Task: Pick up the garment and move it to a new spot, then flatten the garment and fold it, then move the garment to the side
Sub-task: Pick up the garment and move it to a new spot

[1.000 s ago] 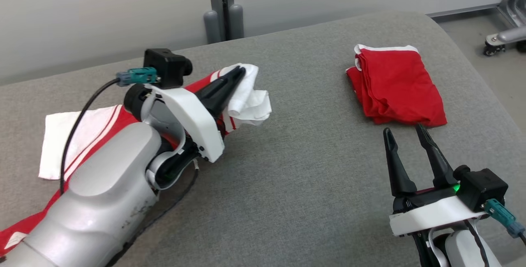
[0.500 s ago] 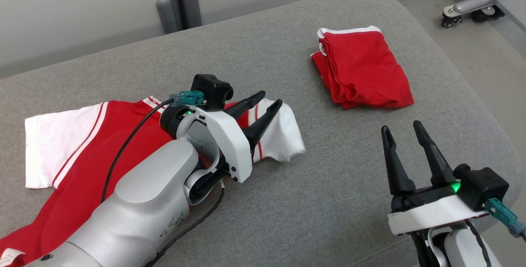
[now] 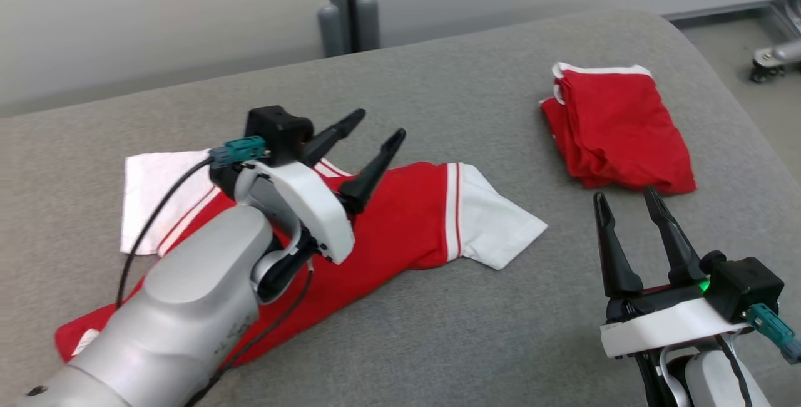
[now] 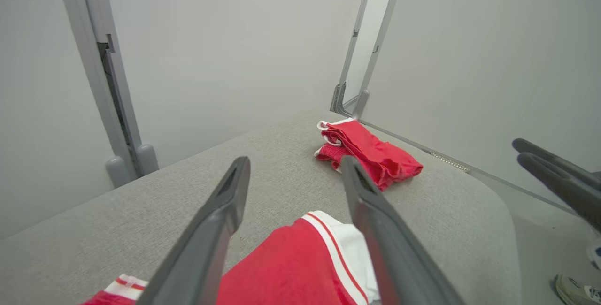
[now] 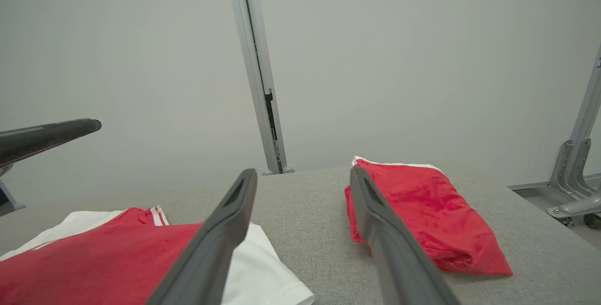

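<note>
The red-and-white garment is laid partly spread across the near left of the desk. The left gripper is held open above its middle, gripping nothing, and the right gripper is held open and empty near a folded red garment. Flattening is judged best done with the edges taken low and drawn outward, so that wrinkles are pulled out without the cloth being lifted. Both white sleeves are given by the head view, while one striped sleeve and a shoe on the floor are given by the left wrist view.
</note>
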`<state>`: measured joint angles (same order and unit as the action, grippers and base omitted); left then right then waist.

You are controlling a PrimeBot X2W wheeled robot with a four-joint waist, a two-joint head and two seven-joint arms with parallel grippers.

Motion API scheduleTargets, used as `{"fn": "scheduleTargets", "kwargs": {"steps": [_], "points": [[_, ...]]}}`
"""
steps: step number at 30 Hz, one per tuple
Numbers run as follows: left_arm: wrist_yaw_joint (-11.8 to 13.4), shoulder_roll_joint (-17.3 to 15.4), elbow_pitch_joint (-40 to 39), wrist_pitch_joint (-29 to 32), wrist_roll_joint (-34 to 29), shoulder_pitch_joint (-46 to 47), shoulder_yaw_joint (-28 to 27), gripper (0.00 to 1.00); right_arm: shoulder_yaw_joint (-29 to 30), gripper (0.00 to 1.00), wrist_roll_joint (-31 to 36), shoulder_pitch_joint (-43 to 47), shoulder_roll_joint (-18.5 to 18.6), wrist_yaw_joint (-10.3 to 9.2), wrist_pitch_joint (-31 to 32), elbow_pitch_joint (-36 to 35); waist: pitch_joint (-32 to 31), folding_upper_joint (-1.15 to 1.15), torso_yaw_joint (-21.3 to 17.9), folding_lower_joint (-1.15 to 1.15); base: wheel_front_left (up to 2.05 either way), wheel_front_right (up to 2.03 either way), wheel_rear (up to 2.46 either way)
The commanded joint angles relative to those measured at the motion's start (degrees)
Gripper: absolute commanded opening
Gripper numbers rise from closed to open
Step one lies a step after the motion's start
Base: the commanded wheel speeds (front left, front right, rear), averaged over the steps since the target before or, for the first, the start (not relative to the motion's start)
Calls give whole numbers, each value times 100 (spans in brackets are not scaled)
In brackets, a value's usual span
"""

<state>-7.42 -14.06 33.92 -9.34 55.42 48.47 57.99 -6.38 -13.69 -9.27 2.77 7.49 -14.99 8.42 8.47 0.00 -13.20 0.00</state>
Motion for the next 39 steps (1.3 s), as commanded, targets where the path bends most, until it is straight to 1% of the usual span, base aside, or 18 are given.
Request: {"fn": "scheduleTargets", "kwargs": {"steps": [1,4,7,12,14,16,19,20,21,24,25,26,28,29,30,33,39], "points": [[27,-115,-34,-116,-56,-31,-74,100,18,100,30,48,27,1,-27,23,-157,0,266,0,0,0,0],[137,-333,-118,-300,-96,-149,-189,100,51,100,63,90,28,1,-27,44,-263,0,484,0,0,0,0],[304,-621,-297,-449,-149,-303,-369,100,78,100,71,133,29,1,-27,46,-336,0,663,0,0,0,0],[700,-1297,-817,-569,-268,-785,-829,100,85,100,105,151,27,1,-27,29,-405,0,827,0,0,0,0],[875,-1568,-1106,-582,-318,-1034,-1086,100,113,100,130,178,28,1,-27,14,-414,0,886,0,0,0,0],[1055,-1781,-1462,-586,-374,-1335,-1486,100,137,100,132,195,28,1,-27,8,-428,0,940,0,0,0,0],[1305,-1919,-1961,-585,-521,-1944,-2050,100,162,100,161,265,26,1,-27,-2,-466,0,1011,0,0,0,0],[1384,-1925,-2114,-586,-597,-2151,-2253,100,181,100,166,287,27,1,-26,-4,-484,0,1038,0,0,0,0],[1529,-1847,-2355,-587,-713,-2612,-2637,100,223,100,180,323,28,1,-27,-8,-537,0,1083,0,0,0,0],[1682,-1639,-2666,-587,-982,-3299,-3251,100,287,100,145,423,27,1,-27,-42,-586,0,1128,0,0,0,0],[1682,-1639,-2666,-587,-982,-3299,-3251,100,287,100,145,423,27,1,-27,-42,-586,0,1128,0,0,0,0],[1734,-1441,-2827,-588,-1219,-3723,-3646,100,305,100,129,468,28,1,-27,-71,-596,0,1144,0,0,0,0],[1760,-1249,-2927,-588,-1492,-4154,-3968,100,313,100,119,511,29,1,-27,-88,-604,0,1143,0,0,0,0],[1760,-1249,-2927,-588,-1492,-4154,-3968,100,313,100,119,511,29,1,-27,-88,-604,0,1143,0,0,0,0],[1753,-1151,-2968,-588,-1613,-4321,-4114,100,319,100,125,521,28,1,-27,-100,-601,0,1143,0,0,0,0],[1611,-871,-3026,-588,-1973,-4723,-4386,100,345,100,134,555,27,1,-27,-142,-595,0,1165,0,0,0,0],[1230,-420,-3032,-589,-2474,-4941,-4761,100,420,100,173,630,28,1,-27,-146,-636,0,1231,0,0,0,0]]}}
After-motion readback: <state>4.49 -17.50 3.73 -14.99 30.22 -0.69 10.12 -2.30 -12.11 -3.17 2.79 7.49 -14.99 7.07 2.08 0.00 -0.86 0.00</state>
